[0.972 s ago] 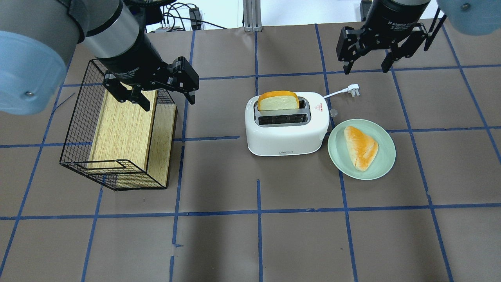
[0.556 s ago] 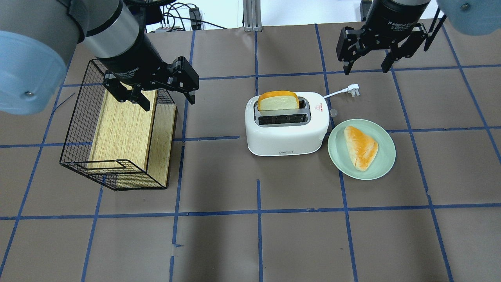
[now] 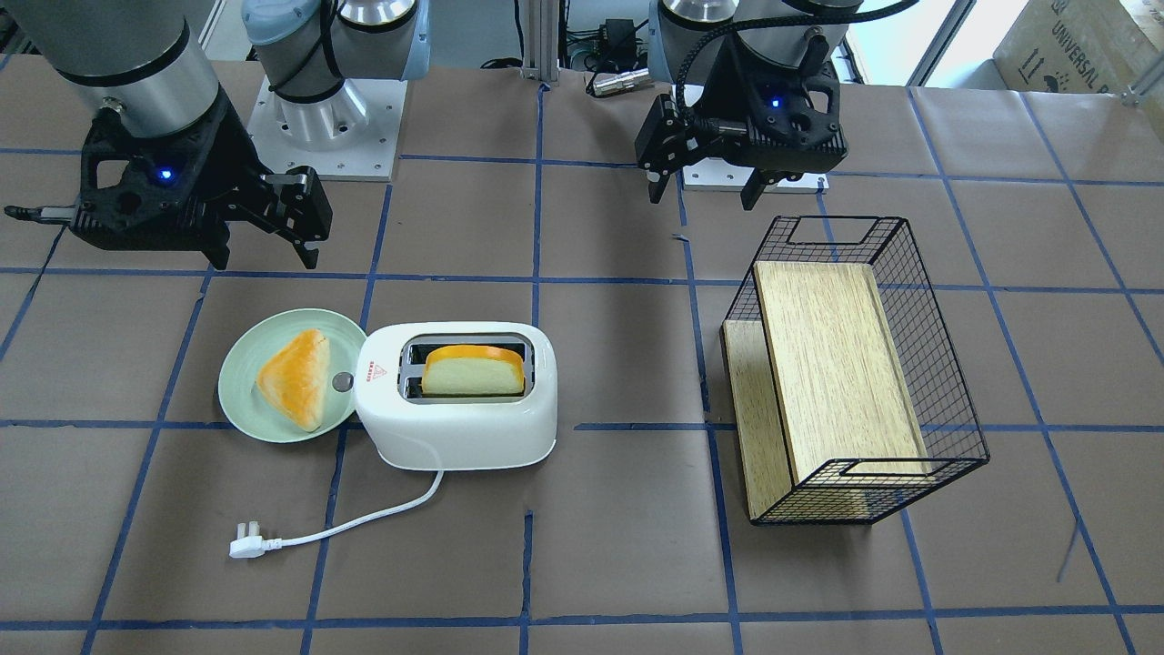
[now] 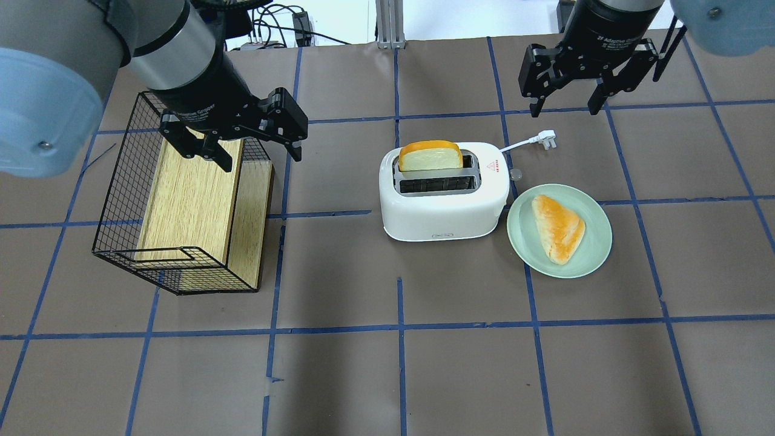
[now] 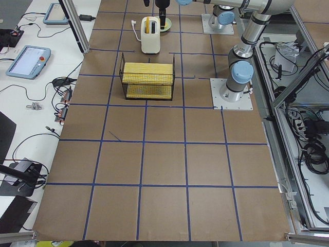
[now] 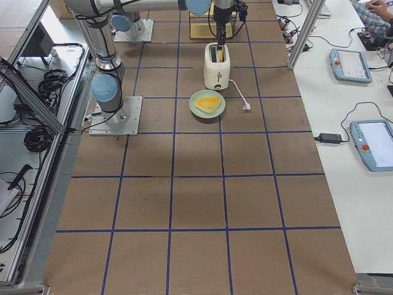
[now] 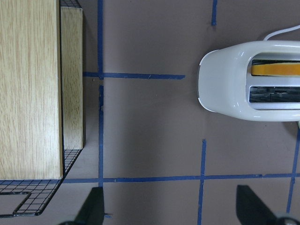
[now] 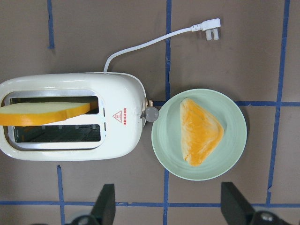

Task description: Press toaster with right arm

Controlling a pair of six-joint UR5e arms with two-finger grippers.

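Right gripper was held apart, far-right of toaster; it was judged best closed, then lowered squarely onto knob.

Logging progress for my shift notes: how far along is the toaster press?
Done: a bread slice stands high in a slot of the toaster, loaded but not lowered. In hand: the right gripper hovers open beyond the plug, touching nothing. Left: reach the grey knob at the toaster's end beside the plate and press it down.
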